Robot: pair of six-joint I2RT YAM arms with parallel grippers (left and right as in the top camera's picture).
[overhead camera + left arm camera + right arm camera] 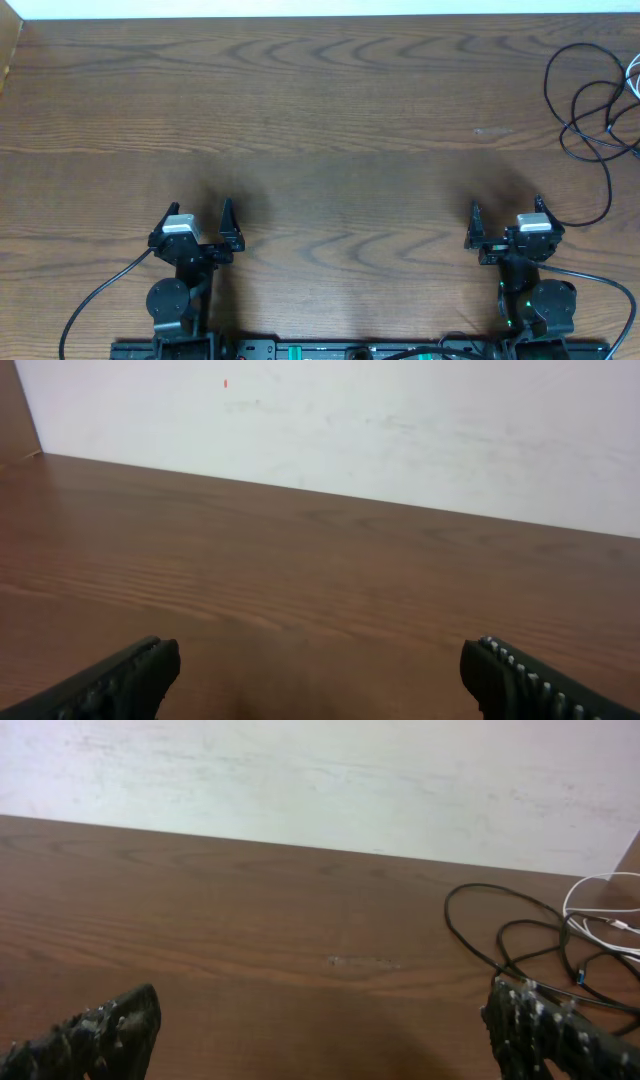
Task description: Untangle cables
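The cables lie tangled at the table's far right: a thin black cable (580,110) in overlapping loops and a white cable (633,80) at the very edge. The right wrist view shows the black cable (500,935) and the white cable (590,915) ahead and to the right. My right gripper (505,212) stands open near the front right, right beside the black cable's near loop, with nothing between its fingers (540,1025). My left gripper (198,210) is open at the front left over bare wood, its fingers (130,675) wide apart.
The wooden table (320,130) ends at a white wall behind (400,430). Thicker black arm wires (100,295) curve from both grippers down to the front edge. A pale scuff (492,130) marks the wood left of the cables.
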